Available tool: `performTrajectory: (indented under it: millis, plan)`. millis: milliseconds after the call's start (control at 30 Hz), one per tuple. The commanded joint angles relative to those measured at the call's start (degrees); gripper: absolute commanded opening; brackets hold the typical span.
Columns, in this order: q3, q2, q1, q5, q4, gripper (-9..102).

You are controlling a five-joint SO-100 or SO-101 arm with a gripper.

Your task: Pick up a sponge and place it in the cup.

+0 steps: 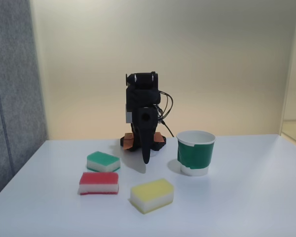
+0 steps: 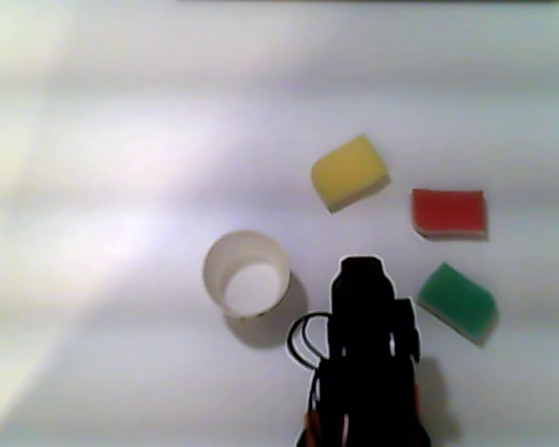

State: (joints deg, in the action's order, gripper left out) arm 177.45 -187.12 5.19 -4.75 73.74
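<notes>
**Observer:** Walk me through it, nearest first.

**Operator:** In the fixed view the yellow-topped sponge (image 1: 152, 195) is closest to my camera. Just behind it, at about ten o'clock from it, lies the sponge (image 1: 99, 183) I want, red on top, flat on the white surface (image 1: 246, 207) and touching nothing. The green-topped sponge (image 1: 103, 162) sits just beyond that, near but apart. The cup (image 1: 196, 152) stands upright at about two o'clock from the yellow one, mouth open and, from the top-down view, empty (image 2: 247, 275).

**Observer:** And the arm?

**Operator:** Farthest back, folded at its base. The gripper (image 1: 146, 159) hangs tip-down just above the surface, holding nothing. From here its fingers read as a single dark point, so they look together, though I can't tell for certain.

**Observer:** So how do you take the pick?

**Operator:** I'd judge nothing is begun yet. From the top-down view the sponge (image 2: 448, 211) is at roughly one o'clock from the arm. I'd open wide, swing over it, turn the wrist so the fingers straddle its short side, and come down straight, keeping off the green neighbour (image 2: 457, 300). It should compress, so I'd squeeze gently and lift well above the rim before crossing to the cup.
</notes>
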Motion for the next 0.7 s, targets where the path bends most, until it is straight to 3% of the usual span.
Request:
performTrajectory:
  millis: [0, 667]
  plan:
    - [-1.1, 0.1, 2.6, 0.8, 3.3, 0]
    - [-8.8, 1.5, 3.8, 4.7, 6.2, 0]
